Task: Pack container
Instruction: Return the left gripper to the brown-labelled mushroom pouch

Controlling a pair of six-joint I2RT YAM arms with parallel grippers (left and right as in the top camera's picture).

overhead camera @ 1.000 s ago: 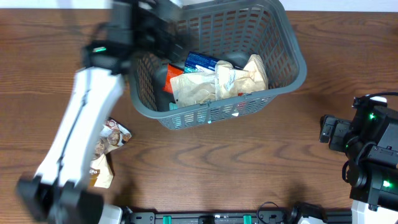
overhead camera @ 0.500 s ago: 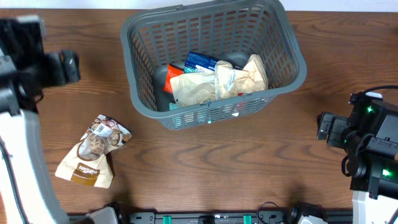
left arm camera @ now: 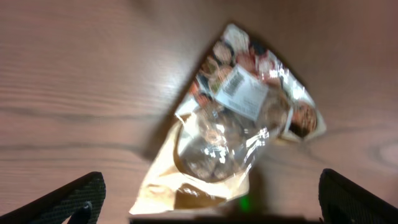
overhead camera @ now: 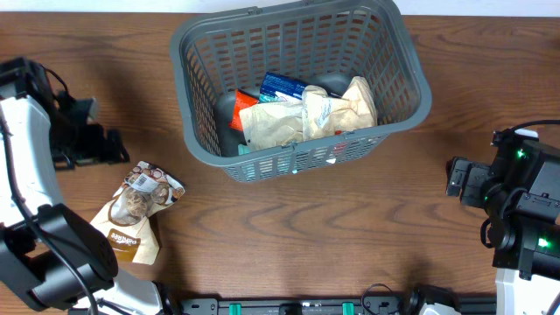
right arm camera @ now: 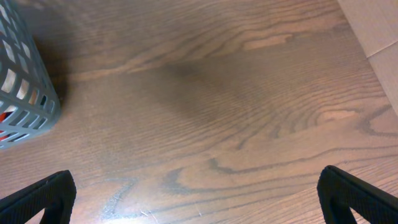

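Note:
The dark grey slatted container [overhead camera: 422, 87] stands at the back middle of the table. Inside it lie crumpled beige snack packs [overhead camera: 306, 118], a blue pack [overhead camera: 284, 86] and a red one [overhead camera: 238, 118]. One brown-and-clear snack pack [overhead camera: 131, 214] lies on the table to the container's front left. My left gripper [overhead camera: 103, 144] hovers open just behind that pack. In the left wrist view the pack [left arm camera: 242, 124] fills the middle, with the left gripper [left arm camera: 211, 214] wide around empty air. My right gripper [overhead camera: 455, 179] is open over bare wood at the right, empty [right arm camera: 199, 205].
The container's corner [right arm camera: 25, 93] shows at the left edge of the right wrist view. A pale surface past the table's edge [right arm camera: 379, 31] shows at the upper right there. Bare wood lies between the container and the right arm.
My left arm has swung from over the container's left rim out to the table's left side, ending above the loose snack pack. The right arm has stayed put.

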